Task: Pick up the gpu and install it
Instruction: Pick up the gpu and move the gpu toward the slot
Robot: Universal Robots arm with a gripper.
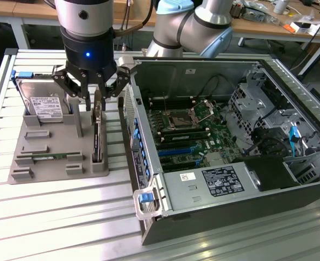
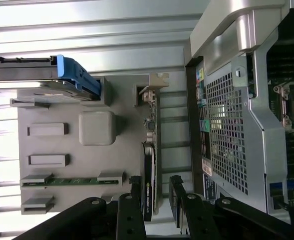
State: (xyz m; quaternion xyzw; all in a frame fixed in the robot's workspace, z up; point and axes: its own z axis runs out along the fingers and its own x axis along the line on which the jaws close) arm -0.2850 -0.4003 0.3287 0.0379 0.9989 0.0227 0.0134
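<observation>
Exterior view: the gripper (image 1: pixel 94 102) hangs part open over the gpu (image 1: pixel 96 138). The gpu stands on edge in the gray holder (image 1: pixel 51 166), on the holder's side nearest the computer case (image 1: pixel 203 209). Wrist view: its fingers (image 2: pixel 176 195) sit either side of the gpu.

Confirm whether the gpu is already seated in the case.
No: the gpu stands on edge in the grey holder outside the case, under the open gripper.
</observation>
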